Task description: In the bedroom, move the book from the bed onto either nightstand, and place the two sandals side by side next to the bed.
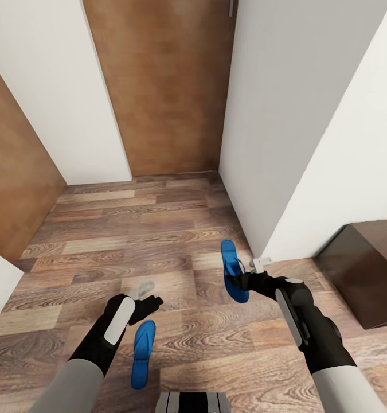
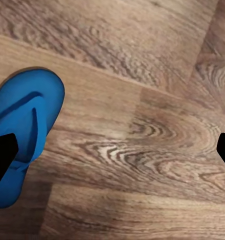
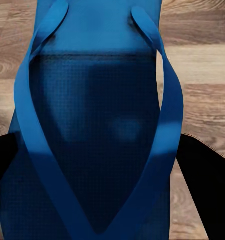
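Head view: we see two sandals over plank floor (image 1: 159, 229).
Right gripper (image 1: 239, 282): clenched on one sandal (image 1: 232, 269), held off the floor.
Left gripper (image 1: 150, 301): fingers spread, released.
Other sandal (image 1: 142, 353): flat on floor, just beside left gripper.

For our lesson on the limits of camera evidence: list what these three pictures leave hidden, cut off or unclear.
- Head view: the right gripper covers part of one sandal.
- Right wrist view: the sandal's ends are cut off by the edges.
- Left wrist view: the other sandal is cut off at the edge; the left gripper's fingertips are partly cut off too.
- Head view: the dark cabinet runs off the edge.
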